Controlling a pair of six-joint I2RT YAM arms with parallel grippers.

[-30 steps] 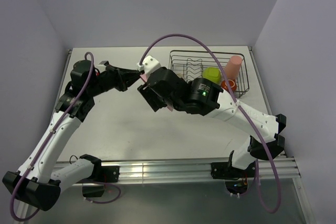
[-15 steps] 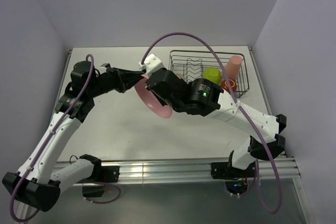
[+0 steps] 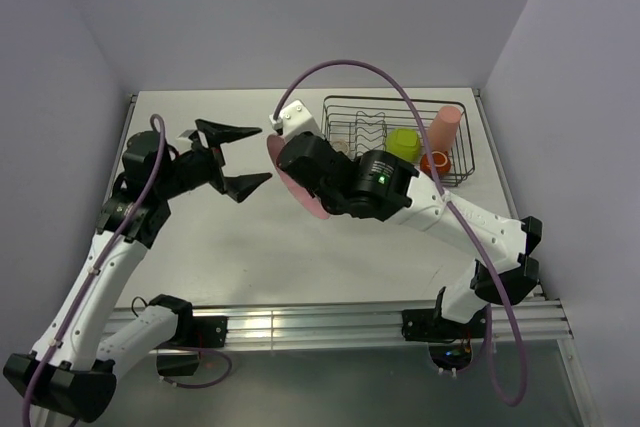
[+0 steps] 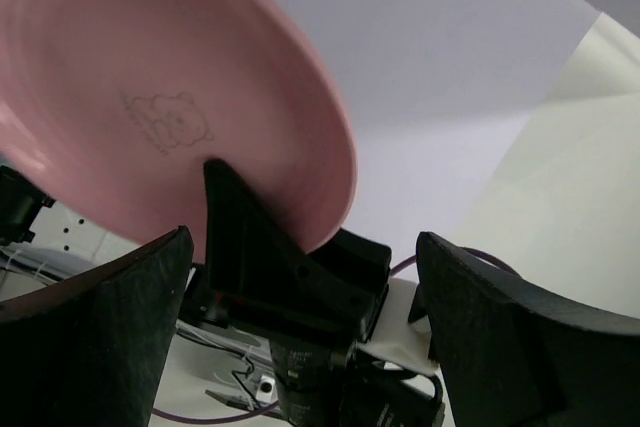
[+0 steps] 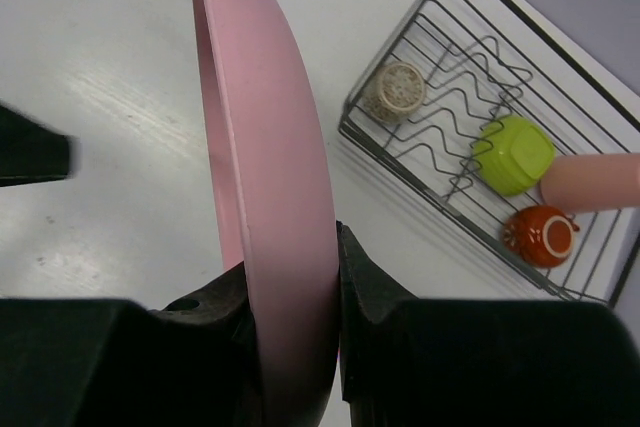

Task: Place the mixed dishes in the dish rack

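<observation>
The big pink plate (image 3: 276, 152) (image 5: 270, 197) hangs on edge above the table, with my right gripper (image 5: 290, 277) shut on its rim. My left gripper (image 3: 262, 154) (image 4: 305, 237) stands wide open just left of the plate, which it does not touch. The left wrist view shows the plate's face (image 4: 150, 77) with a right finger (image 4: 235, 232) across it. The black wire dish rack (image 3: 340, 102) (image 5: 347, 129) holds the speckled cup (image 5: 393, 92), the yellow-green bowl (image 5: 513, 154) upside down, the salmon tumbler (image 5: 590, 179) and the red mug (image 5: 540, 235).
The rack stands at the table's back right corner, beside the right wall. Bare white tabletop (image 3: 250, 247) lies under and in front of both arms. A purple cable (image 3: 350, 67) arches over the right arm.
My left gripper has opened, let go of the plate and drawn back to the left. The right gripper has shut on the plate's rim and now carries it alone.
</observation>
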